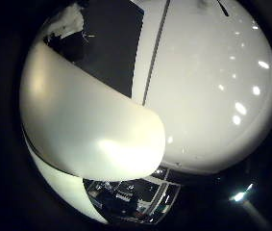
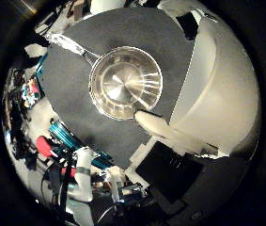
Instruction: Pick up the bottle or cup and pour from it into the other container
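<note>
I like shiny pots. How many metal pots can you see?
1. The metal pot sits on the dark mat, beside the white container close to the palm. Others may be hidden behind that container.

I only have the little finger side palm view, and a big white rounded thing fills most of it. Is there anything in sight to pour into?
Observer: Yes. The thumb side palm view shows a shiny metal pan standing on a dark grey mat.
Operator: Anything in it yet?
Observer: I see only bare metal inside, though I could not rule out clear liquid.
Operator: Where is my white thing relative to it?
Observer: The white container is beside the pan, close to the palm. A white tip overlaps the pan's rim, but I cannot tell whether it belongs to the container.
</note>
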Controlling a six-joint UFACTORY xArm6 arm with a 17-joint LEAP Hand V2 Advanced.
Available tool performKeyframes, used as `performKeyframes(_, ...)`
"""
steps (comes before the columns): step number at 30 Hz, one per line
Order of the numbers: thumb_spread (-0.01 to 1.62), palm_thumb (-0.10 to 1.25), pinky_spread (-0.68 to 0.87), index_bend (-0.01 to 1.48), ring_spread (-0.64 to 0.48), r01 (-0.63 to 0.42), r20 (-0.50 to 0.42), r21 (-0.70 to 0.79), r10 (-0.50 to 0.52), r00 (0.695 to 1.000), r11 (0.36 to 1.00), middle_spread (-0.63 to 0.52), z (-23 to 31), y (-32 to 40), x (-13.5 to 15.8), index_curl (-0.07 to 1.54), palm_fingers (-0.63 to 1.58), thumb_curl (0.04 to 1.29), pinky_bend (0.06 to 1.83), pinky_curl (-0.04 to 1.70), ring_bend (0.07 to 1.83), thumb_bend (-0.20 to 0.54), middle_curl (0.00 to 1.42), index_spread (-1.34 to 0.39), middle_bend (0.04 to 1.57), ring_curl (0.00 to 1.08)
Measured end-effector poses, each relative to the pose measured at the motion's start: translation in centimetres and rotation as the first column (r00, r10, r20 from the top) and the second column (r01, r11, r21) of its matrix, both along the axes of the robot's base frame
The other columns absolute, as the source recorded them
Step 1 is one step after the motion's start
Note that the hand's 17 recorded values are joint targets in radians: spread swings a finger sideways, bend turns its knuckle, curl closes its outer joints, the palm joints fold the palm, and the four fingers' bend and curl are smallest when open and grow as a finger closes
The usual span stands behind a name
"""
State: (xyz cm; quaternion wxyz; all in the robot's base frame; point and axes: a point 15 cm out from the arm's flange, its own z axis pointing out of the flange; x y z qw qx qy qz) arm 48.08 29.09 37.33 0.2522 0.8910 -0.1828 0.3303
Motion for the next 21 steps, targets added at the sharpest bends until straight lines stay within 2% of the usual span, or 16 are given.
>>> performKeyframes(13, 0.82, 0.85, -0.25, 0.61, -0.30, 0.004, -0.010, 0.014, -0.004, 1.000, 1.000, -0.32, 0.0, 0.0, -0.2, 1.04, 0.80, 0.61, 1.26, 1.19, 1.40, -0.027, 1.09, -0.48, 1.12, 0.90)
performKeyframes(21, 0.82, 0.85, -0.26, 0.60, -0.30, 0.031, -0.071, 0.083, -0.025, 0.997, 0.996, -0.32, -0.8, 0.1, -1.4, 1.05, 0.80, 0.61, 1.26, 1.17, 1.39, -0.028, 1.09, -0.49, 1.11, 0.90)
